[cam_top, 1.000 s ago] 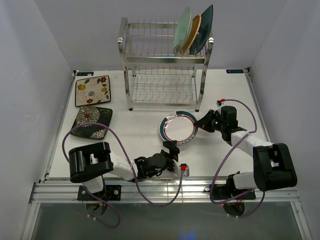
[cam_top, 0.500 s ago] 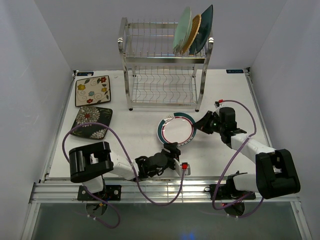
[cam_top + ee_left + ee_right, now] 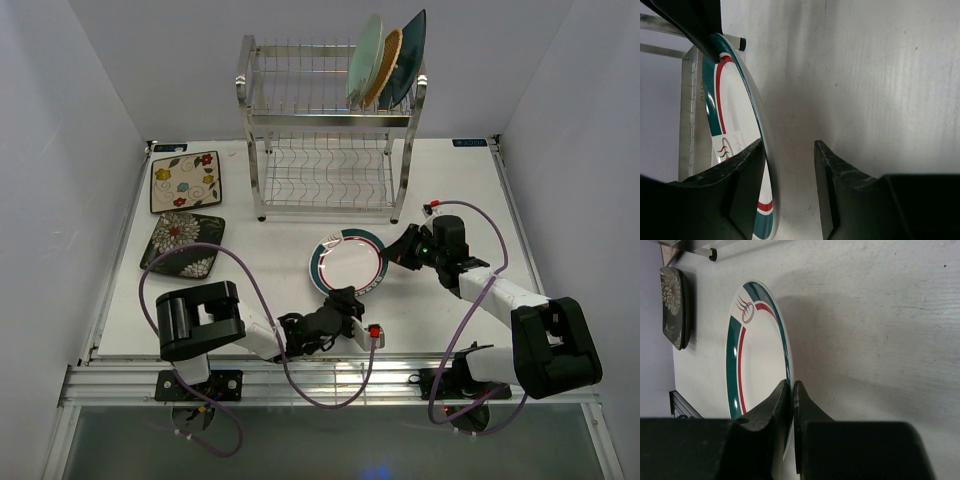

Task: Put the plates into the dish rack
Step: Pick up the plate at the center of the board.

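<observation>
The white plate with a teal and red striped rim (image 3: 348,263) is tilted up off the table in front of the dish rack (image 3: 325,150). My right gripper (image 3: 393,252) is shut on its right rim; in the right wrist view the jaws (image 3: 791,390) pinch the plate (image 3: 757,365). My left gripper (image 3: 346,299) is open at the plate's near edge. In the left wrist view the rim (image 3: 752,115) runs between the fingers (image 3: 747,170), close to the left one. Pale green (image 3: 363,60), woven (image 3: 385,65) and teal (image 3: 406,58) plates stand in the rack's top tier.
A cream floral plate (image 3: 185,182) and a dark floral plate (image 3: 183,245) lie flat at the table's left. The dark floral plate also shows in the right wrist view (image 3: 672,305). The rack's lower tier holds nothing. Purple cables loop beside both arms.
The right gripper has carried the striped plate a little left and away from the rack. The left arm has shifted right, its open jaws staying at the plate's near rim.
</observation>
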`<state>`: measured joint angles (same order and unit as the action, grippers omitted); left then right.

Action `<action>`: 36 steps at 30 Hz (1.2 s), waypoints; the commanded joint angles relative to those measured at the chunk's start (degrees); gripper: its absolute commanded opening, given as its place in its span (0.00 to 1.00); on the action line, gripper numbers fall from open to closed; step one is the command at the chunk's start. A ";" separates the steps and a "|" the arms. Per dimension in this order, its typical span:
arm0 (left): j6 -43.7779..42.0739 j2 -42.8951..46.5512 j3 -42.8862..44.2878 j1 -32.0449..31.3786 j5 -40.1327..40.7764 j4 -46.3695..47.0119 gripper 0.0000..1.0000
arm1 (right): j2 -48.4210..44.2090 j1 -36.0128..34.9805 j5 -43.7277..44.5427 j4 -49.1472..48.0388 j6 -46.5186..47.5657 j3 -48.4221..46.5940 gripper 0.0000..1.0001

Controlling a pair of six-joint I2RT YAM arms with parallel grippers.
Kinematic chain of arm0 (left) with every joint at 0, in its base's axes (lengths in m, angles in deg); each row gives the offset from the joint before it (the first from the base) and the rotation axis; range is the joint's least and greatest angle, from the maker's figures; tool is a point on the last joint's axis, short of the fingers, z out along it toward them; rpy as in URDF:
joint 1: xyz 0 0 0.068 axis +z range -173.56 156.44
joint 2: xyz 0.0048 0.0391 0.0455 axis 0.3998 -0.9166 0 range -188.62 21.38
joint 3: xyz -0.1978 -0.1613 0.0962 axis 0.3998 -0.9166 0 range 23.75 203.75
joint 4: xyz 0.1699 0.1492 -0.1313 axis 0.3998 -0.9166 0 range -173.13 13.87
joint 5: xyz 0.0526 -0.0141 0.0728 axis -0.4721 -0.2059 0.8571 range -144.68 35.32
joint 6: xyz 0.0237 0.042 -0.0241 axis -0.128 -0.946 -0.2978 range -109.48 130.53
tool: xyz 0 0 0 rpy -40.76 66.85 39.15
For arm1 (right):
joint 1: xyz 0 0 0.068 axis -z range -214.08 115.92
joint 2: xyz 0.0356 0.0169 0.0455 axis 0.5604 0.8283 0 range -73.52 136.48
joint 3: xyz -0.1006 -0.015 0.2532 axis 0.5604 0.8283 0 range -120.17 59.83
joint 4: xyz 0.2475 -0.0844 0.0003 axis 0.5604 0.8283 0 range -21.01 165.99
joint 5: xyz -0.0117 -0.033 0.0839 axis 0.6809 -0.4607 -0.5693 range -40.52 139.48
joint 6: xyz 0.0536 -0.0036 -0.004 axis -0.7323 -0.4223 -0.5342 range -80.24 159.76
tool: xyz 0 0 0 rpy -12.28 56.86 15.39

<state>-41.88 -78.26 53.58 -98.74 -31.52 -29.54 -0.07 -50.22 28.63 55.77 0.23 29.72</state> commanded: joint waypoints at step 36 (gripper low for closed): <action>-7.28 3.83 -2.40 -0.23 7.34 12.74 0.00 | 3.54 -0.56 -6.05 -6.47 0.50 -3.29 0.36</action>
<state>-47.73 -79.31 51.26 -98.70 -25.36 -21.26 4.85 -50.40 23.17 50.94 0.49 27.95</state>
